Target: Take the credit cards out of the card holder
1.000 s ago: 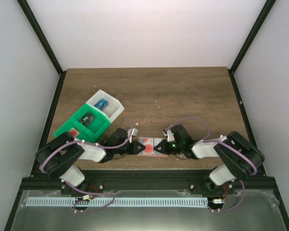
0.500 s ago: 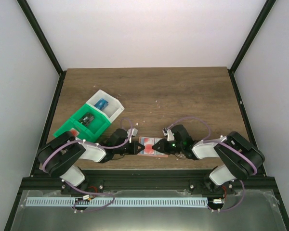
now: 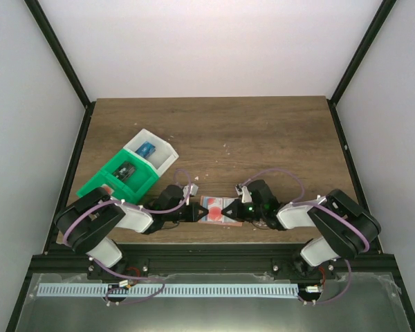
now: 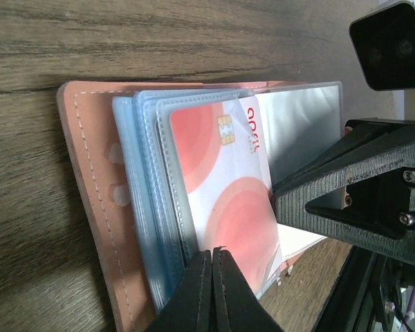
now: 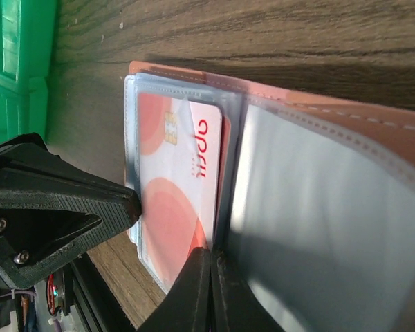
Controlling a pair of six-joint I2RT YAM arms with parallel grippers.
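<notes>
The card holder (image 3: pixel 216 209) lies open on the table's near edge, with salmon edging (image 4: pixel 83 200) and pale blue clear sleeves (image 5: pixel 318 221). A red and white credit card (image 4: pixel 221 173) sits in a left-hand sleeve, also visible in the right wrist view (image 5: pixel 173 187). My left gripper (image 3: pixel 196 213) is shut, its tip (image 4: pixel 213 253) resting at the card's near left edge. My right gripper (image 3: pixel 229 211) is shut too, its tip (image 5: pixel 211 257) at the card's edge by the fold. Nothing shows between either pair of jaws.
A green tray (image 3: pixel 117 178) holding a dark card (image 3: pixel 126 171) and a white tray (image 3: pixel 152 153) holding a blue card (image 3: pixel 146 149) stand at the left. The green tray's wall (image 5: pixel 21 55) shows off to the left of the holder. The black table frame runs just below the holder.
The right gripper edged left over the holder, then back a little to the right. The left gripper and the holder have stayed put.
</notes>
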